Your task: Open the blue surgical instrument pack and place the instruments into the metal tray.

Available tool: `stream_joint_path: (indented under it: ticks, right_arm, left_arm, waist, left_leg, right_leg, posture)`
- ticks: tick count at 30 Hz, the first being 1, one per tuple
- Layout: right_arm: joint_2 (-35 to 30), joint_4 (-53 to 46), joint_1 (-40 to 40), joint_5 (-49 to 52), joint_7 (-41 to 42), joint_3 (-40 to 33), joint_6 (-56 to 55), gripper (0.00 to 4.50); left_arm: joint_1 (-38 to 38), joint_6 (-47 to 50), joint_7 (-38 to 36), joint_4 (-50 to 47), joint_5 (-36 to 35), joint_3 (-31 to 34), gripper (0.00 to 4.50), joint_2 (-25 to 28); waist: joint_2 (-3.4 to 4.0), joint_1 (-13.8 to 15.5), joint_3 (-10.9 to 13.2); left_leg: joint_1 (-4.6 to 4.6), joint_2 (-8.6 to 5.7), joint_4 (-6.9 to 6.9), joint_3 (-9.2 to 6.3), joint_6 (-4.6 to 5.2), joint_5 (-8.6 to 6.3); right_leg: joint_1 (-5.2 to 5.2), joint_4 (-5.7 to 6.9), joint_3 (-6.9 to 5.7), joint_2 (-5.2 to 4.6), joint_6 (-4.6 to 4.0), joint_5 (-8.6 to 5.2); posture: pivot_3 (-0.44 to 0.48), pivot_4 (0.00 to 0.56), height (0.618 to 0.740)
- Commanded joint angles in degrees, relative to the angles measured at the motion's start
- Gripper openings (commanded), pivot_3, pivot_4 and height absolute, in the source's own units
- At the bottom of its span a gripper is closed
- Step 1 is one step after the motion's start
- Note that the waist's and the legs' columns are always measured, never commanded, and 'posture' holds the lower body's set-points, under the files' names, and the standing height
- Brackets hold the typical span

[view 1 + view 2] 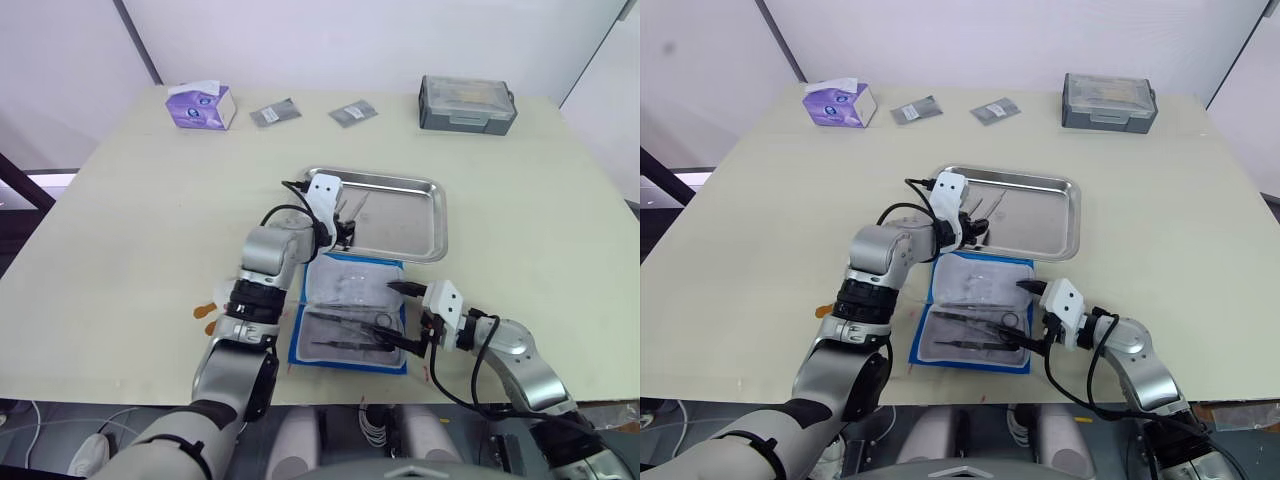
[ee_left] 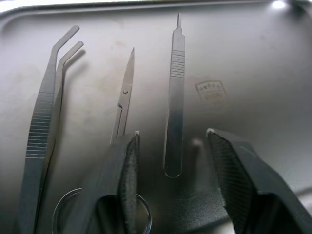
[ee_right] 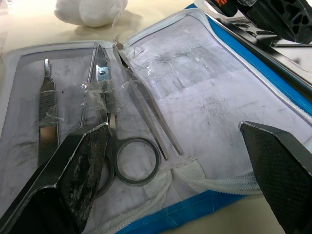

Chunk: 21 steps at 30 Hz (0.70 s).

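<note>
Left gripper (image 2: 170,146): fingers spread, hanging low over the near left part of the metal tray (image 1: 425,228), holding nothing.
Left fingers (image 2: 127,168): one lies over the scissors' handle end, the other stands on the far side of the scalpel handle, so that handle sits in the gap between them.
Right gripper (image 3: 178,161): fingers spread wide, just above the pack's right edge, about midway along it; nothing pinched.
Metal tray: on the cream table (image 1: 140,230), its near rim touching or just overlapping the pack's far edge.
Instruments in tray: bent-tipped tweezers (image 2: 46,112), small scissors (image 2: 124,97) and a scalpel handle (image 2: 174,92), lying side by side on the tray floor, apart from one another.
Blue surgical instrument pack (image 1: 350,310): laid open flat on the tray's near side, pale lining up, blue border showing round the edge.
Instruments in pack (image 3: 109,117): ring-handled scissors, a thin straight tool crossing beside them and a flat ridged handle (image 3: 46,109), tucked under clear pockets in the half farther from the tray.
Grey lidded box (image 1: 467,104): beyond the tray, toward the table's far right edge.
Tissue box (image 1: 200,105): beyond the tray, far left.
Two small grey packets (image 1: 275,113): between tissue box and grey box, along the far edge.
</note>
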Motion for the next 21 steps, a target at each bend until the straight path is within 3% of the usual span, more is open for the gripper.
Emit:
stream_joint_path:
  ticks: [1,9,21]
  right_arm:
    - [-0.04,4.85,2.09,-2.4,-0.8,2.16,2.42,4.5]
    - [-0.07,4.99,1.89,-2.51,-0.67,2.36,2.38,4.5]
    - [0.0,5.21,1.94,-2.59,-0.82,2.39,2.16,4.5]
  left_arm:
    - [-0.73,-0.92,-3.44,-5.36,-1.41,0.41,2.42,1.83]
    - [-2.33,0.44,-16.51,-8.27,-9.71,3.48,2.42,6.77]
    - [4.69,-12.9,-52.64,-10.93,-14.62,-4.14,2.42,28.16]
  waist:
    - [0.0,-0.01,0.0]
    - [0.01,-0.03,0.01]
    - [0.03,-0.02,0.02]
  left_leg:
    - [0.0,0.0,0.0,0.0,0.0,0.0]
    - [0.01,0.0,-0.02,0.0,-0.08,0.04]
    - [0.07,-0.01,-0.23,0.03,-0.06,0.04]
  right_leg:
    - [0.0,0.0,0.0,0.0,0.0,0.0]
    - [0.0,0.0,-0.03,-0.01,0.0,0.0]
    - [0.0,-0.06,-0.04,0.0,-0.02,-0.01]
  posture:
    - [0.0,0.15,0.74]
    - [0.0,0.15,0.74]
    - [0.0,0.15,0.74]
